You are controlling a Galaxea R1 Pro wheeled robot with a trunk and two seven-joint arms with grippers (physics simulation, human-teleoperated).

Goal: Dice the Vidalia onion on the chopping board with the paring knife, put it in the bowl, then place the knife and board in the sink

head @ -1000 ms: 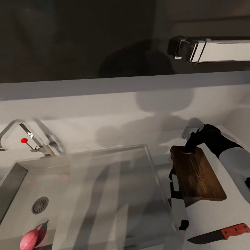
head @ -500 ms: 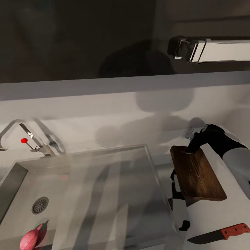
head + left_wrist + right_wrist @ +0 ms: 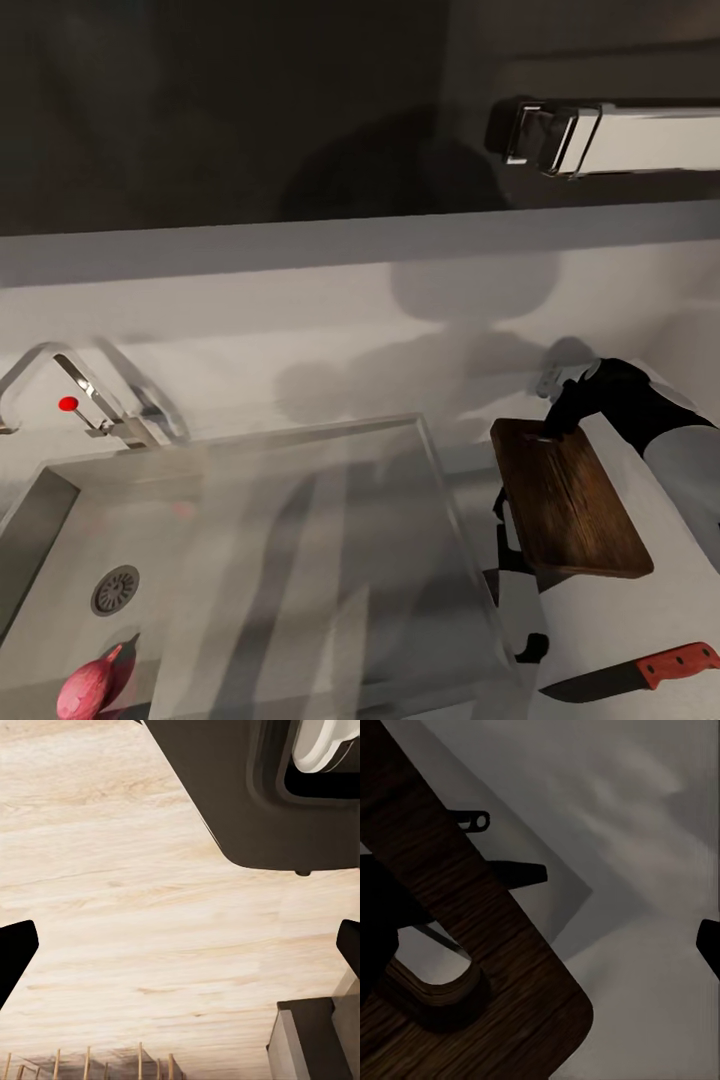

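Right gripper [image 3: 553, 425] at slot end of dark brown rectangular wooden chopping board [image 3: 570, 500]; fingers parted, gripping nothing.

Board on glossy grey countertop [image 3: 620, 640], long axis running away from robot, just beside rectangular stainless steel sink [image 3: 400, 640]. Pink onion [image 3: 85, 688] in basin near round drain [image 3: 116, 590]. Red-handled paring knife [image 3: 640, 672] nearer robot. Left gripper fingers spread over pale floor [image 3: 135, 907].

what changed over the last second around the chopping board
The right gripper, at the far end of the chopping board, edged a little to the right along that edge between the earliest picture and half a second ago, then barely moved. It is not gripping the board. The board kept its place and tilt. The onion in the sink and the knife on the countertop stayed put.
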